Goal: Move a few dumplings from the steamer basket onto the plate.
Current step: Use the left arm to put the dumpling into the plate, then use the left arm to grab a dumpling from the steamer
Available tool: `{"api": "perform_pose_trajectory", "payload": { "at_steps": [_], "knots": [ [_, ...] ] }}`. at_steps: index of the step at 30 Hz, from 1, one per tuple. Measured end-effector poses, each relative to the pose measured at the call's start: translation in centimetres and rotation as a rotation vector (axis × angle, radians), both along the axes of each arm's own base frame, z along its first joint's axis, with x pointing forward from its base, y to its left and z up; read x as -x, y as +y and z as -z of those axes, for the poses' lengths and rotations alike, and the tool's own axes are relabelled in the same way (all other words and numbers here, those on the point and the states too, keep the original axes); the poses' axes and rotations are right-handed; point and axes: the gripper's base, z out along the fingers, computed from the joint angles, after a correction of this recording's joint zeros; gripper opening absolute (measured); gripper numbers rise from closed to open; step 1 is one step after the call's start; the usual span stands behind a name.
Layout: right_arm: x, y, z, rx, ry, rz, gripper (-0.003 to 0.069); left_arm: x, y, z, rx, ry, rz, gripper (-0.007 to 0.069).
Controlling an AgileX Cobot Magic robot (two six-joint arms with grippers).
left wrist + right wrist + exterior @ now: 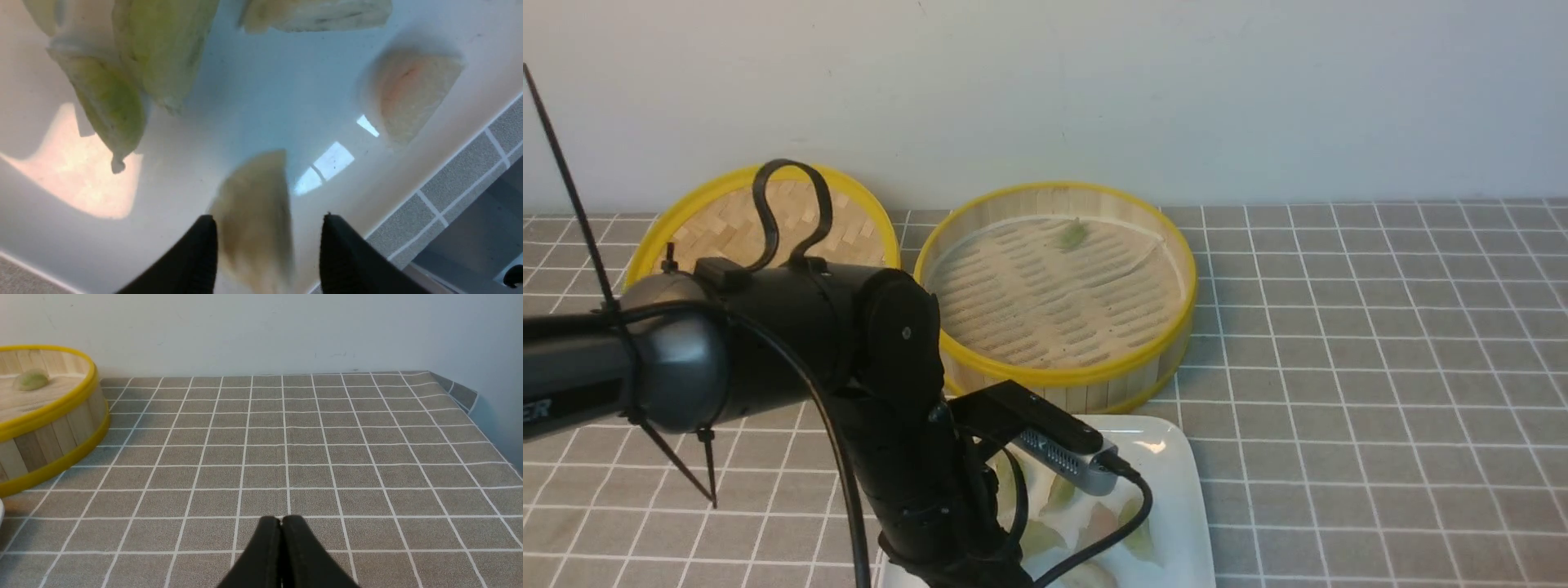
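Observation:
My left gripper (269, 218) hangs open low over the white plate (253, 94). A blurred pale dumpling (255, 212) lies between its fingers, against one and clear of the other. Several more dumplings lie on the plate: a few green ones (110, 102), a pale one (314, 14) and a pinkish one (412, 94). In the front view the left arm (890, 392) covers the plate's (1176, 490) left part and hides the gripper. The steamer basket (1054, 294) behind the plate holds one green dumpling (1072, 234). My right gripper (281, 518) is shut and holds nothing, low over the cloth.
The flat woven lid (760, 220) leans against the wall left of the steamer basket (49, 433). A grey checked cloth (1380, 367) covers the table, whose right edge (490, 437) meets a wall. The camera cable (1127, 523) loops over the plate.

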Motion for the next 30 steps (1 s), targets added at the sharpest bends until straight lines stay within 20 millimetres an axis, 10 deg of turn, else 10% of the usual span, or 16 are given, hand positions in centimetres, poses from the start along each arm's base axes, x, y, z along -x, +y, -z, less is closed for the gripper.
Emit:
{"api": "perform_pose_trajectory", "payload": {
  "at_steps": [9,19,30],
  "knots": [
    [0.0,0.0,0.0,0.0,0.0,0.0,-0.0013,-2.4,-1.2,-4.0,0.008,-0.08,-0.067,0.0456],
    [0.0,0.0,0.0,0.0,0.0,0.0,-0.0013,-12.1,-1.2,-14.1,0.013,-0.487,-0.239,0.0039],
    [0.0,0.0,0.0,0.0,0.0,0.0,-0.0013,-25.8,-0.5,-7.2,0.092,-0.537,-0.182,-0.0005]
  ]
}}
